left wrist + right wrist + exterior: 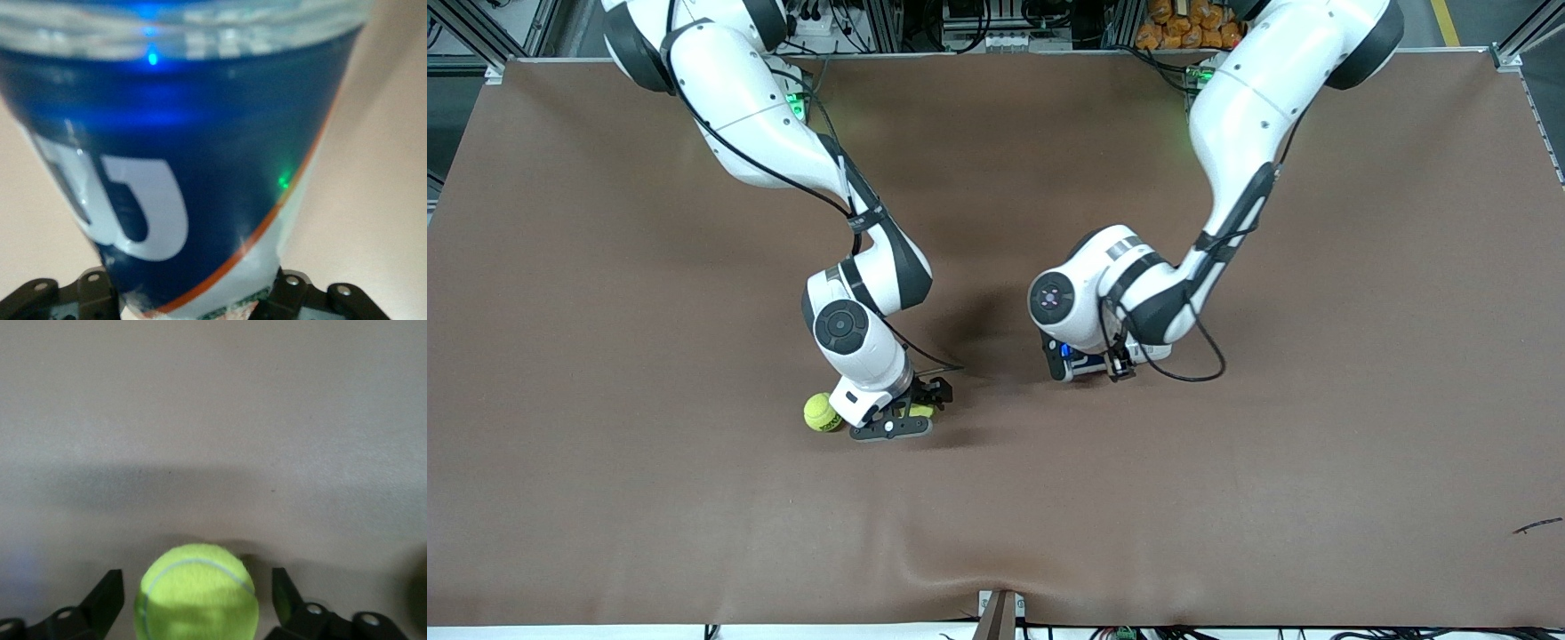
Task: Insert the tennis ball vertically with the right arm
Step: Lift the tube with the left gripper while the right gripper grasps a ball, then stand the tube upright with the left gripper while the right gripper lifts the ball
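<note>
Right gripper [197, 603] fingers apart, straddling one tennis ball [197, 593]; grasp pending. Left gripper [200, 300] fingers clamped on blue can [180, 133]. Insertion remains.

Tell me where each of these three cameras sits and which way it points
Front view: high across the table, facing both arms; right pincer low by two tennis balls.
Left wrist view: on the left wrist, looking at a blue can between the left pincer fingers.
Right wrist view: on the right wrist, looking at a tennis ball between open fingers.
Shared: that ball also shows from the front.
</note>
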### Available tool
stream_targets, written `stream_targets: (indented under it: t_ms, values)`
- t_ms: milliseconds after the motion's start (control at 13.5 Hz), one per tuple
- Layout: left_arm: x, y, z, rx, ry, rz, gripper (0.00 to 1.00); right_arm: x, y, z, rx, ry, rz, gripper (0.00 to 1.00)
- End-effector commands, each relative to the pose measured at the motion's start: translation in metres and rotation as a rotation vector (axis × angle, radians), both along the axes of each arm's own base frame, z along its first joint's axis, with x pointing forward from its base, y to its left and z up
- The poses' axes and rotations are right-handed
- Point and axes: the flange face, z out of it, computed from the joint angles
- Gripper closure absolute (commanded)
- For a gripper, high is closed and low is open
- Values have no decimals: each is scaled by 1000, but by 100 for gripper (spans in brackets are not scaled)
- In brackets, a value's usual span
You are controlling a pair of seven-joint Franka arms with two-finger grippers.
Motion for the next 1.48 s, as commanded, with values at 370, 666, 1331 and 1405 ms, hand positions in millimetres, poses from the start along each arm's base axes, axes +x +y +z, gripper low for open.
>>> stream_targets:
  t_ms: [370, 666, 1331, 1405]
  values:
    - [52, 31, 154, -459, -177, 141, 25, 34, -48, 100, 38, -38, -73, 78]
    - [63, 17, 182, -683, -279, 188, 26, 36, -102, 188, 70, 32, -147, 76]
    - [31, -87, 101, -1187, -495, 194, 25, 37, -180, 239, 515, 320, -401, 74]
    - [26, -92, 83, -1201, -519, 187, 25, 37, -187, 241, 528, 341, -407, 74]
